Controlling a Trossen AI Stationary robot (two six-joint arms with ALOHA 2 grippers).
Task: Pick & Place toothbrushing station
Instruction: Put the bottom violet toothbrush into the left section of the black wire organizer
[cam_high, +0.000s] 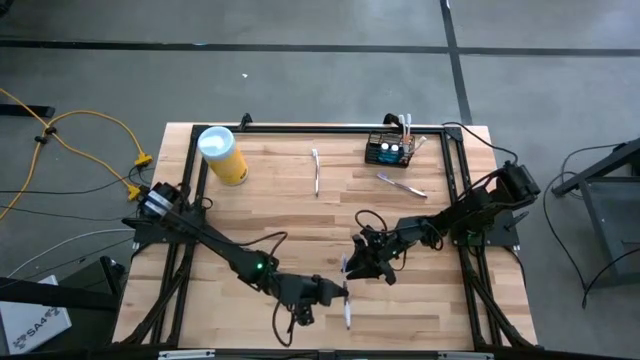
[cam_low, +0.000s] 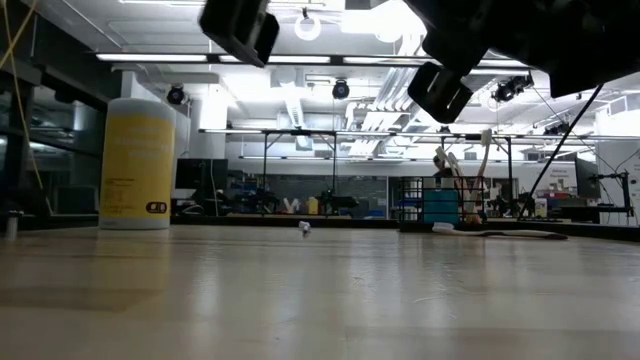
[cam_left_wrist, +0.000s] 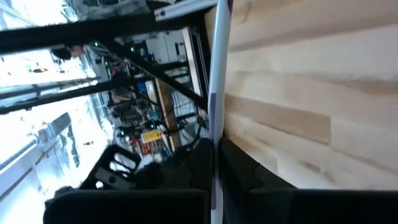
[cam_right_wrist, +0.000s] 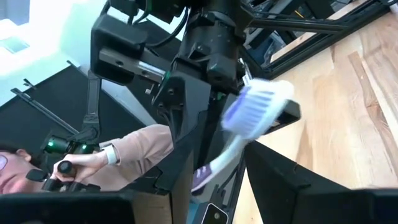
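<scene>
My left gripper (cam_high: 338, 293) is near the table's front middle, shut on a white and purple toothbrush (cam_high: 347, 300) held above the table. My right gripper (cam_high: 352, 266) is open just beyond it, toward the far edge. Its fingers stand on either side of the brush's bristle end (cam_right_wrist: 255, 106), and I see no touch. The toothbrushing station (cam_high: 388, 150), a small black wire-mesh basket with brushes standing in it, rests on its base at the far right; it also shows in the low view (cam_low: 440, 205). My left gripper pinches the toothbrush's handle (cam_left_wrist: 216, 143) between its two fingers (cam_left_wrist: 239, 171). The fingers come level from the table's left and lie across the brush. The brush is lifted clear of the table and runs from the near side toward the far side.
A yellow canister with a white lid (cam_high: 224, 154) stands at the far left. A loose toothbrush (cam_high: 316, 170) lies at the far middle and another (cam_high: 401, 183) in front of the basket. A person's arm (cam_right_wrist: 124, 155) shows beyond the table.
</scene>
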